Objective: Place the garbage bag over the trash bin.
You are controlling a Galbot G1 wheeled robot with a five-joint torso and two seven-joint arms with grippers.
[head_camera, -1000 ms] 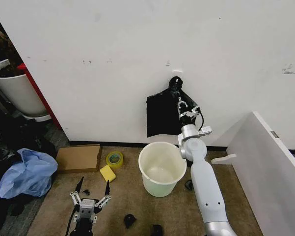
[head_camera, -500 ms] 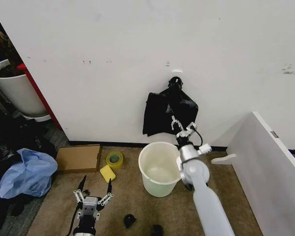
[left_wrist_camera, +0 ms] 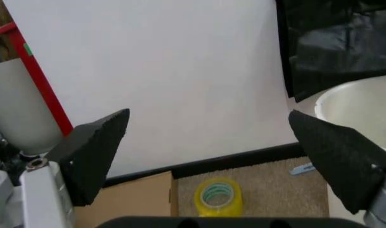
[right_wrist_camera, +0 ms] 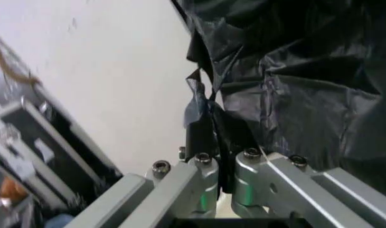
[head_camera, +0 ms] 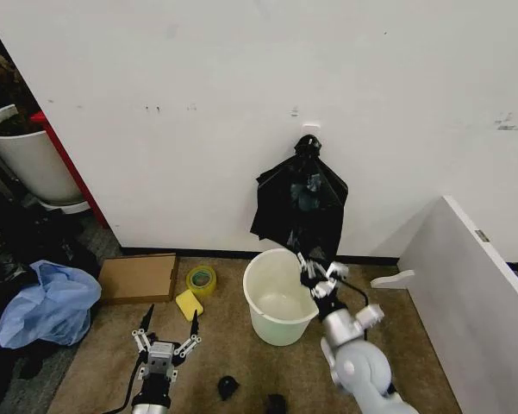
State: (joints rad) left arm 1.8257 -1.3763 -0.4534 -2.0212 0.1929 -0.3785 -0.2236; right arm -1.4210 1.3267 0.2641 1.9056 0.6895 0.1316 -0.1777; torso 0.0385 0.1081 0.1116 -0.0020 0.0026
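You find no readable text, label, brand or number anywhere here; the yellow tape roll (left_wrist_camera: 218, 196) shows only illegible green marks.

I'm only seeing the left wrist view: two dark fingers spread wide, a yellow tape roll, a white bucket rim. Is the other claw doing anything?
Observer: Yes. The right claw is above the trash bin's far rim, shut on the lower edge of the garbage bag.
Operator: Where does that bag come from?
Observer: Its bunched top hangs from a white hook on the wall; the film drapes down toward the bin.
Operator: Anything inside the bucket?
Observer: The head view shows it empty, standing upright on the carpet.
Operator: And my claw?
Observer: The left claw is held up and open, just before a yellow sponge.
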